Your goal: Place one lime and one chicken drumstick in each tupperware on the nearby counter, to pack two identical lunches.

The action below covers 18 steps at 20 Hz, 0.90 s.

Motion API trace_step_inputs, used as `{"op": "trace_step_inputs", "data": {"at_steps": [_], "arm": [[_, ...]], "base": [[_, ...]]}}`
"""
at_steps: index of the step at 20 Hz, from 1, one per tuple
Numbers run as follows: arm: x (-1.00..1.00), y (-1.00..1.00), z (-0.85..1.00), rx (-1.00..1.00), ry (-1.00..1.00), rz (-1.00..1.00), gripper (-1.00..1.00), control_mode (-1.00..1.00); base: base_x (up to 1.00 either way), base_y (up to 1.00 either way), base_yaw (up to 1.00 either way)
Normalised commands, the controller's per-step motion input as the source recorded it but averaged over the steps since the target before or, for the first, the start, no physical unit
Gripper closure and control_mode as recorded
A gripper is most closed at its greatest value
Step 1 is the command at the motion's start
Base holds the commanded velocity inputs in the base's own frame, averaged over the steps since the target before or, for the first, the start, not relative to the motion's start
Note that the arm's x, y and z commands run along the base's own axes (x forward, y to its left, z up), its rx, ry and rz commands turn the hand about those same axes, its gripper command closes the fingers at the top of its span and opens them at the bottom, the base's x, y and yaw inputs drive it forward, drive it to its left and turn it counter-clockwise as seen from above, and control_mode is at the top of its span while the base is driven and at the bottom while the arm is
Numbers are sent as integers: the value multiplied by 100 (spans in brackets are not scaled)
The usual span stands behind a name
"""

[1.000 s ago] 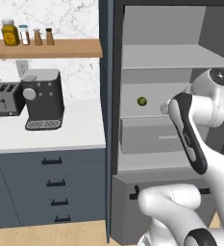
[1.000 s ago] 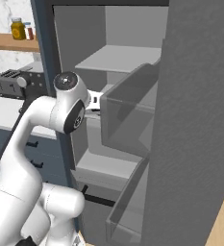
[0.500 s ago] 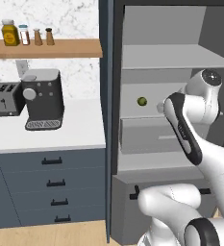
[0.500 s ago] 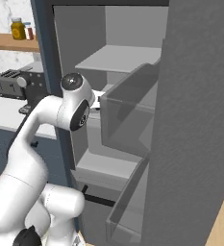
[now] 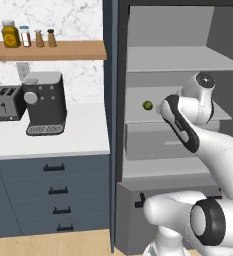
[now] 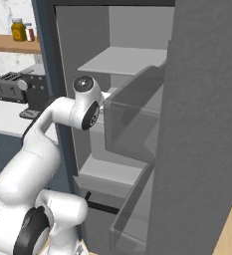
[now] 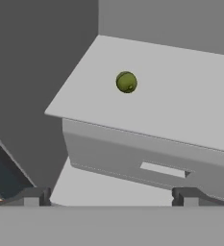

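Left base view: open fridge (image 5: 178, 75) dead ahead, a lime (image 5: 147, 105) sitting alone on the middle shelf (image 5: 153, 114), near its left wall.
Counter: white counter (image 5: 83, 135) to the left carries a toaster (image 5: 5, 102) and a coffee machine (image 5: 45, 105); I can't spot a lunch container on the part that shows.
Arm pose: the arm (image 5: 185, 125) folds up from the lower right, elbow high, forearm angled into the fridge at shelf level.
Right base view: same reach from the other side, the arm's (image 6: 82, 107) wrist joint at the fridge's (image 6: 137, 99) opening, just in front of the middle shelf.
Hand view: looking down at the lime (image 7: 126, 82), well ahead on the shelf (image 7: 180, 105) above a drawer front (image 7: 147, 163).
Gripper: the gripper (image 7: 111, 196) is spread wide and empty, fingertips (image 7: 34, 196) apart from the lime.
Progress: right at the start by my reading. Nothing packed, no drumstick spotted, first lime not yet picked.
Left to do: close in, grasp the lime, carry it to the counter, then everything else.
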Motion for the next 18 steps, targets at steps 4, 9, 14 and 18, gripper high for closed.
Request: {"op": "trace_step_inputs", "data": {"at_steps": [4,9,14,18], "arm": [[40,0,-7,0,0,0,-100,-100],[37,0,0,0,0,0,-100,-100],[34,0,-6,0,0,0,-100,-100],[30,0,-14,0,0,1,-100,-100]], "base": [[0,0,0],[0,0,0],[0,0,0],[0,0,0]]}}
